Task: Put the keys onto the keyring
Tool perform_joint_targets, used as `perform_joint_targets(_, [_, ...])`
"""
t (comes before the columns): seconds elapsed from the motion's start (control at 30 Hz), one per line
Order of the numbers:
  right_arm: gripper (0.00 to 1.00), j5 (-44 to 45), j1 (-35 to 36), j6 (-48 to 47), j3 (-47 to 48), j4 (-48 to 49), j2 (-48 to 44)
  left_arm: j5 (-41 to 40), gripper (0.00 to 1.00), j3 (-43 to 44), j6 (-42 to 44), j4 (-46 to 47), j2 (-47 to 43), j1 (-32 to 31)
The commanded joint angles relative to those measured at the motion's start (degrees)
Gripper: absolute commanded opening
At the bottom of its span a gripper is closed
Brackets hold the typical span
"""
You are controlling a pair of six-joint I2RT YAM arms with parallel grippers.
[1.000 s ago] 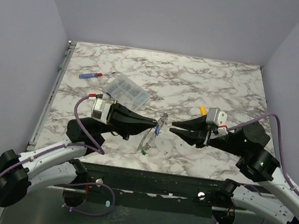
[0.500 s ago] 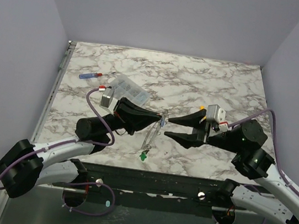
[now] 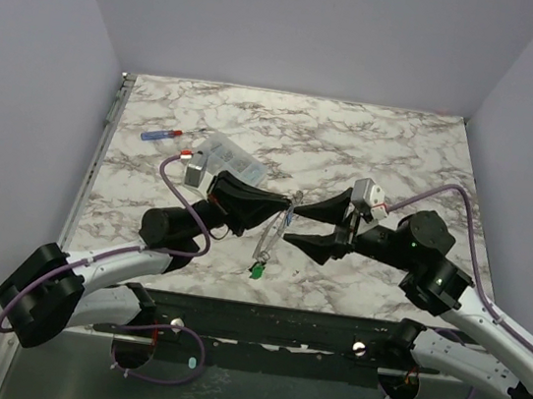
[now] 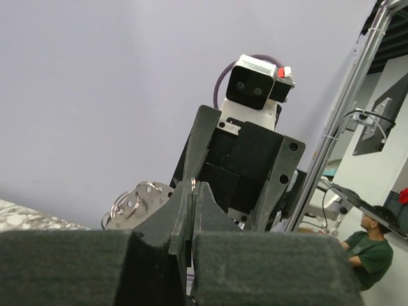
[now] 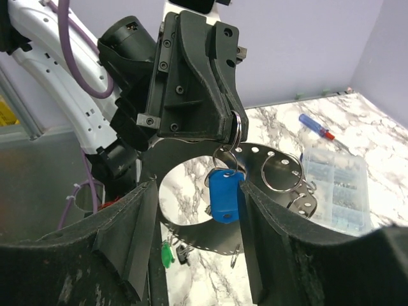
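Note:
My left gripper (image 3: 283,207) is shut on the upper edge of the keyring (image 3: 266,241), a large silver loop held above the table. In the right wrist view the keyring (image 5: 271,156) is a flat perforated band carrying small split rings, gripped by the left gripper (image 5: 233,126). A blue-tagged key (image 5: 224,194) hangs from a small ring under that grip. A green-tagged key (image 5: 167,255) dangles at the loop's bottom, also seen from above (image 3: 258,270). My right gripper (image 5: 197,191) is open, its fingers either side of the blue tag, which touches the right-hand finger (image 5: 268,236). No orange key shows.
A clear compartment box (image 3: 225,154) lies behind the left arm, with a red-and-blue-handled screwdriver (image 3: 162,133) beyond it at the far left. Both show in the right wrist view, box (image 5: 335,185) and screwdriver (image 5: 317,127). The right arm (image 3: 419,246) reaches in from the right.
My left gripper has moved slightly toward the far side of the table with the keyring. My right gripper has opened wider and moved left until its fingers flank the blue tag.

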Motion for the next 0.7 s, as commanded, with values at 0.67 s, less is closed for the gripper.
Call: perform_joint_targets(0.67, [0.35,11.0,0.2,1.9,-3.9,7.6,3.3,-3.9,0.0,0.9,1.2,18.3,2.7,-0.5])
